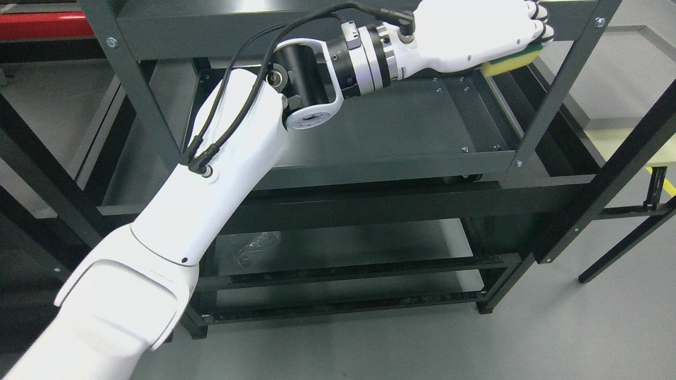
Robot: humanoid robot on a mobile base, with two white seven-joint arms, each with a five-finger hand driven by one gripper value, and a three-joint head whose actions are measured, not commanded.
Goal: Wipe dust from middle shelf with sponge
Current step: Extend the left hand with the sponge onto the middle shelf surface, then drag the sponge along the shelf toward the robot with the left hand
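One white left hand (pixel 475 37) presses flat on one yellow-green sponge (pixel 511 60) beneath its fingers, over one dark shelf (pixel 401 126).

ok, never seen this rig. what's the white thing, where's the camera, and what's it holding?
One picture only, taken from a camera on a humanoid robot's head, looking down. The white limb coming in from the lower left is the robot's left arm, ending in the left hand, which has fingers. That hand is closed on a yellow and green sponge, reaching to the far right end of the middle shelf of a dark metal rack. The rest of that shelf shows nothing lying on it. The right arm is out of view.
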